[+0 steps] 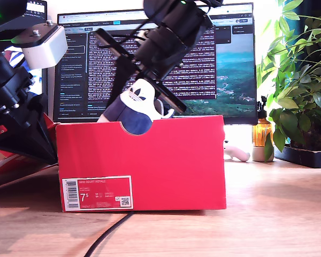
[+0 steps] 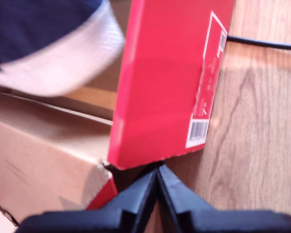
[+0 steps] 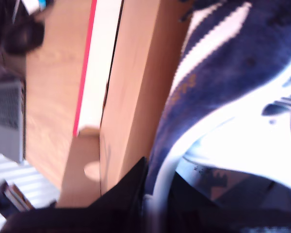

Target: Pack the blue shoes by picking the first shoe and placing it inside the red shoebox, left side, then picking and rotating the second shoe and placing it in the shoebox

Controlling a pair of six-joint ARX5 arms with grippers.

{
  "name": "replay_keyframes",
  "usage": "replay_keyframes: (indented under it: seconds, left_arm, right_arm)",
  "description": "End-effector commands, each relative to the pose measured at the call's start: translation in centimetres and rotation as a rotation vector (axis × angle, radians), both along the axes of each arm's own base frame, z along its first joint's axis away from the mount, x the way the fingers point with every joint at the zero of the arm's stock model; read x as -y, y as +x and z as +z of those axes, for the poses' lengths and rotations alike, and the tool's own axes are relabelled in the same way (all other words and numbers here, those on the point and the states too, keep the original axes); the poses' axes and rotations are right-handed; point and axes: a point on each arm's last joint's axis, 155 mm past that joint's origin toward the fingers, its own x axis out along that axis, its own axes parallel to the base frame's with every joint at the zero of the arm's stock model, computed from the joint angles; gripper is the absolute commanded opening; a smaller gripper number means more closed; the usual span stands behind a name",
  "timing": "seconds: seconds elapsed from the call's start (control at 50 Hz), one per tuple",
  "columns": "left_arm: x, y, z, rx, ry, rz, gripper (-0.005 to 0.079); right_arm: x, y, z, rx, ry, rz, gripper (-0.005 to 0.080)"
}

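Note:
The red shoebox (image 1: 150, 166) stands open in the middle of the exterior view, its white label (image 1: 96, 193) facing the camera. My second gripper (image 1: 144, 80) reaches down from above and is shut on a blue shoe (image 1: 131, 110), held tilted with its white heel tab just above the notch in the box's top edge. In the second wrist view the shoe (image 3: 242, 63) fills the frame beside the box's brown inner wall (image 3: 131, 87). My first gripper (image 2: 157, 177) is shut and empty by the box's labelled corner (image 2: 165, 82); the shoe's toe (image 2: 48, 43) shows blurred over the box.
A monitor (image 1: 219, 59) stands behind the box. A plant (image 1: 299, 80), an amber bottle (image 1: 262, 134) and a white controller (image 1: 238, 152) sit at the exterior view's right. A black cable (image 1: 109, 235) runs out from under the box. Red lid material (image 1: 10, 160) lies at the exterior view's left.

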Motion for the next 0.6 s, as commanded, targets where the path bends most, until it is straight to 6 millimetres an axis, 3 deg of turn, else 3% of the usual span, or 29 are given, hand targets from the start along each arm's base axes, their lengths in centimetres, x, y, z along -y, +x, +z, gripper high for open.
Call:
replay_keyframes:
  seconds: [0.0,0.58]
  left_arm:
    - [0.4,0.5,0.5,0.020,-0.013,-0.004,-0.0019]
    - [0.6,0.7,0.7,0.041,-0.010,-0.018,-0.0019]
  right_arm:
    - [-1.0,0.3,3.0,0.079,0.044,0.031,-0.0013]
    - [-1.3,1.2,-2.2,0.064,-0.063,0.005,-0.0013]
